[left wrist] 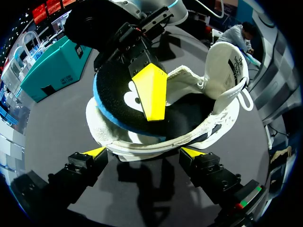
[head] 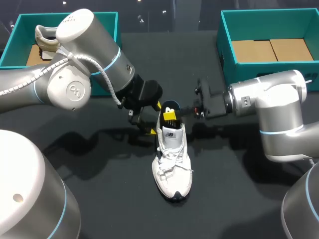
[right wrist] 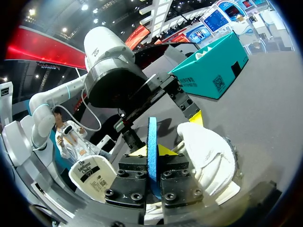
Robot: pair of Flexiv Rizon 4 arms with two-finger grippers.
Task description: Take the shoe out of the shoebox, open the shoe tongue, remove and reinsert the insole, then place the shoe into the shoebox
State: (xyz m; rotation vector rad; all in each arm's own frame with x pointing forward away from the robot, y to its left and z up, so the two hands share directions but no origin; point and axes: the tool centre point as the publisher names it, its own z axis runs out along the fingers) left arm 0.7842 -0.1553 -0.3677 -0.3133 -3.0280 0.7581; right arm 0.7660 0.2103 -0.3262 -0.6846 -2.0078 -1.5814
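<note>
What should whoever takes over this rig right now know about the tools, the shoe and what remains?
Right tool: shut on the insole, whose heel end sticks up out of the shoe.
Left tool: at the shoe's side near the heel; grip cannot be told.
Shoe: lying on the table, tongue pulled up.
Done: shoe out, tongue open.
Left: finish the insole (unclear whether it is coming out or going back in), then box the shoe. The right box holds no shoe.

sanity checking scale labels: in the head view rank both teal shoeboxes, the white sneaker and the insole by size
1. right teal shoebox and left teal shoebox: look alike, left one partly covered
2. white sneaker
3. insole, mostly hidden
</note>
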